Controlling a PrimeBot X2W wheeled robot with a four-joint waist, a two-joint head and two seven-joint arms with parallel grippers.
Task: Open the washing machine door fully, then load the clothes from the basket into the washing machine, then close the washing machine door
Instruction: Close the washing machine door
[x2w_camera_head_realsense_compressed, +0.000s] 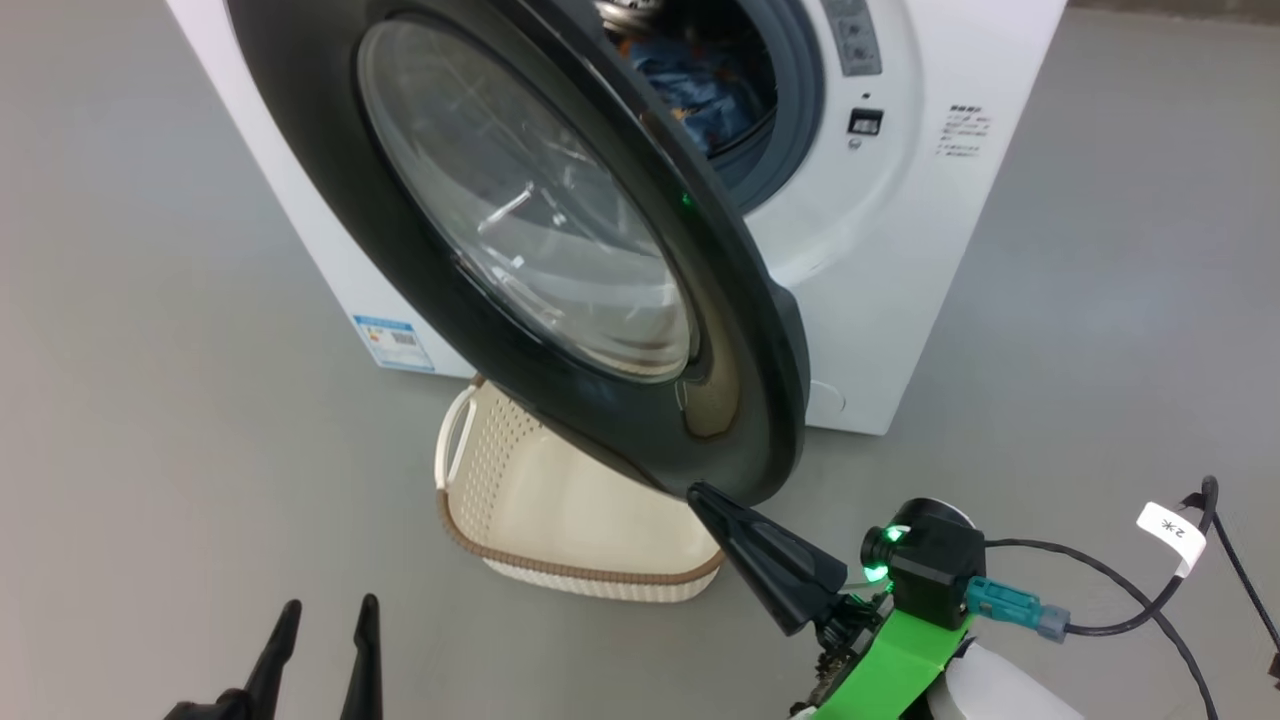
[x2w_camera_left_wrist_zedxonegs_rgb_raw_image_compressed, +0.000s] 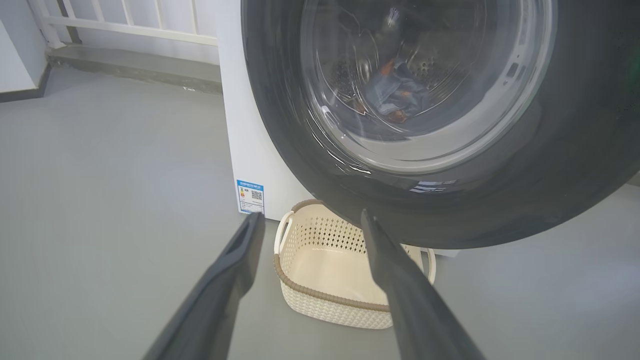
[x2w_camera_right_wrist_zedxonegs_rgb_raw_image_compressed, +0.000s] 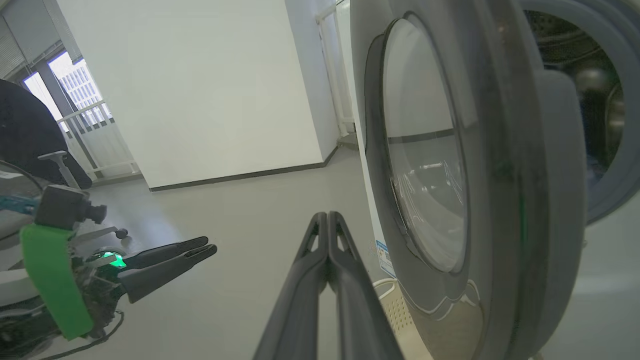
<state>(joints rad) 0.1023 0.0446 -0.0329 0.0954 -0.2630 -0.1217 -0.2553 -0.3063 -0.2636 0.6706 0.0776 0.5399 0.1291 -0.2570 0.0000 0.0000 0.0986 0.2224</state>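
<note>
Head view: washing machine door (x2w_camera_head_realsense_compressed: 560, 250) stands part-way swung out from the washing machine (x2w_camera_head_realsense_compressed: 900, 250). The clothes (x2w_camera_head_realsense_compressed: 700, 80) lie in the drum (x2w_camera_head_realsense_compressed: 625, 12) behind the door, so loading looks done and closing is the step in hand. The basket (x2w_camera_head_realsense_compressed: 520, 490) sits on the floor (x2w_camera_head_realsense_compressed: 150, 400) under the door's lower edge, and the part I can see looks empty. The right gripper (x2w_camera_head_realsense_compressed: 697, 492) has its fingers pressed together into one blunt point. Its tip is at the door's bottom outer edge, touching or just short, can't tell. That reads as a pusher, not a grasp, since shut fingers won't snag the edge. The left gripper (x2w_camera_head_realsense_compressed: 325, 620) is well apart from the door, fingers spread, holding nothing, likely parked out of the swing path.

Left wrist view: the spread fingers frame the basket below the door. The clothes show through the door glass (x2w_camera_left_wrist_zedxonegs_rgb_raw_image_compressed: 425, 75), inside the drum. A blue label (x2w_camera_left_wrist_zedxonegs_rgb_raw_image_compressed: 250, 196) sits on the machine front near the door's lower edge.

Right wrist view: the door is seen nearly edge-on, just beside the closed fingers, outer face toward them. The push should land on the black rim (x2w_camera_right_wrist_zedxonegs_rgb_raw_image_compressed: 500, 175), not the glass. On that curved edge the tip could slide off.
</note>
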